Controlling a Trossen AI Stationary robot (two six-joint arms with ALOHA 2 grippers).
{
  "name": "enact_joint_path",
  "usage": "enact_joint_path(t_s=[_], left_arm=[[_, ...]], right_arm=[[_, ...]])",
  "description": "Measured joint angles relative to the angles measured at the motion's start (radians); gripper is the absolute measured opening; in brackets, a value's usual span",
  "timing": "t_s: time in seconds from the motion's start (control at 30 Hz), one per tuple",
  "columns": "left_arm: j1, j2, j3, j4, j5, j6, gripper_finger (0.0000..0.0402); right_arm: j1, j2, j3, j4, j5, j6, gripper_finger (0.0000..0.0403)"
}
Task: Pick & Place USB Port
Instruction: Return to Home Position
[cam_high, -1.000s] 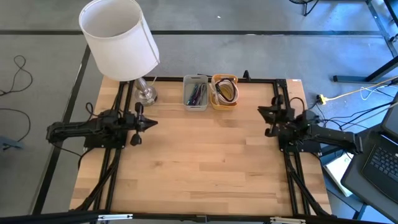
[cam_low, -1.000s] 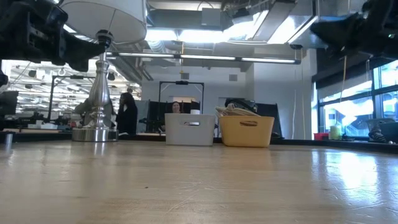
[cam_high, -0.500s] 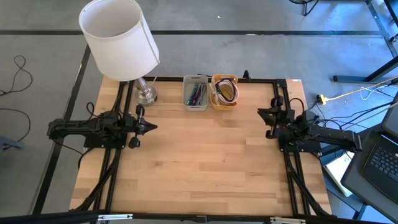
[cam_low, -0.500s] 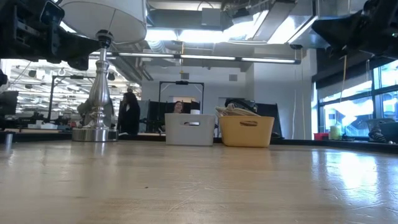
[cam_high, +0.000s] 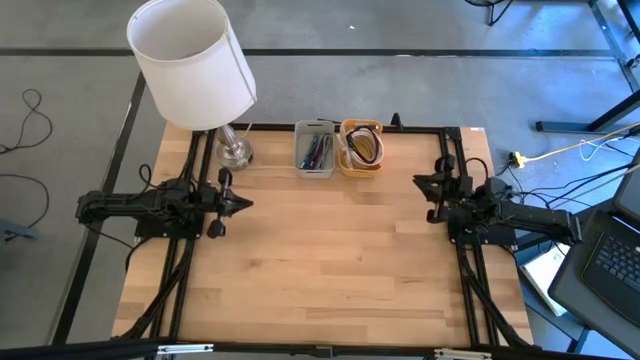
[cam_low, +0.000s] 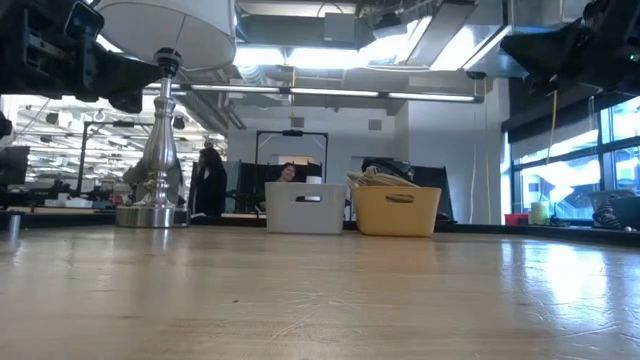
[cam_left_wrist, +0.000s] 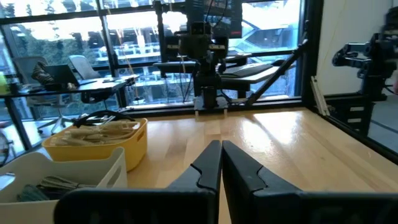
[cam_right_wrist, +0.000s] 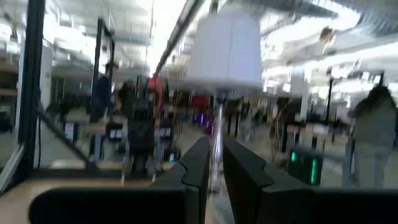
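No USB part shows on its own. A grey bin (cam_high: 315, 150) with small dark items and a yellow bin (cam_high: 361, 147) with coiled cables stand side by side at the table's far edge, their bottoms on the wood. My left gripper (cam_high: 245, 203) hovers over the table's left side, shut, pointing right. In the left wrist view its fingertips (cam_left_wrist: 219, 146) meet, with both bins off to one side. My right gripper (cam_high: 418, 183) hovers over the right side, pointing left; its fingers (cam_right_wrist: 214, 144) stand close together. Both grippers hold nothing.
A lamp with a white shade (cam_high: 190, 60) stands by its silver base (cam_high: 235, 150) at the far left corner, next to the grey bin (cam_low: 305, 208). Bare wood (cam_high: 330, 260) spreads between the arms. People show in the room beyond the table.
My left gripper has shifted slightly toward the table's near edge, then held still. The bins and the lamp have stayed where they were.
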Motion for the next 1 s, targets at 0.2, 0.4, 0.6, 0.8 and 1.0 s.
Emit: enact_joint_path(t_s=[0.2, 0.4, 0.6, 0.8, 1.0], left_arm=[[0.001, 0.002, 0.0, -0.026, -0.057, 0.029, 0.0004], [0.002, 0.039, 0.0, -0.009, -0.164, 0.075, 0.0007], [0.002, 0.05, 0.0, -0.007, -0.171, 0.071, 0.0006], [0.002, 0.05, 0.0, -0.007, -0.171, 0.071, 0.0004], [0.002, 0.05, 0.0, -0.007, -0.171, 0.07, 0.0008]], right_arm=[[0.0, 0.0, 0.0, -0.173, -0.042, 0.103, 0.005], [0.0, 0.004, 0.0, -0.321, -0.085, 0.15, 0.005], [0.0, 0.005, 0.0, -0.316, -0.082, 0.157, 0.005], [0.0, 0.005, 0.0, -0.316, -0.081, 0.158, 0.005], [0.0, 0.005, 0.0, -0.317, -0.079, 0.157, 0.005]])
